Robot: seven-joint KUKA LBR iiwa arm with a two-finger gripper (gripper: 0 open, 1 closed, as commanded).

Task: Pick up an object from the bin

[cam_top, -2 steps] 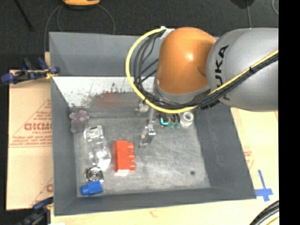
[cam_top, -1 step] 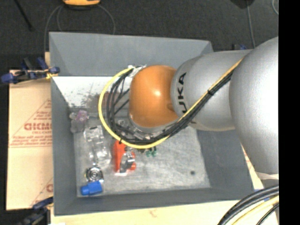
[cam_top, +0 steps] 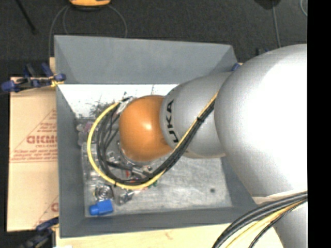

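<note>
My gripper [cam_top: 130,172] reaches down into the left half of the bin, and just part of its dark body peeks out below the wrist. Just below and left of it lies a small shiny silver thing [cam_top: 101,191]. Beside that, a greyish metal piece [cam_top: 123,195] rests on the bin floor. A small blue block [cam_top: 101,208] sits in the near left corner, a little further from the gripper.
The arm and its orange wrist cover with looped cables hang over the middle and left of the bin. Pale, clear-looking things [cam_top: 84,138] lie along the left wall. Bare floor [cam_top: 196,187] shows at the near right.
</note>
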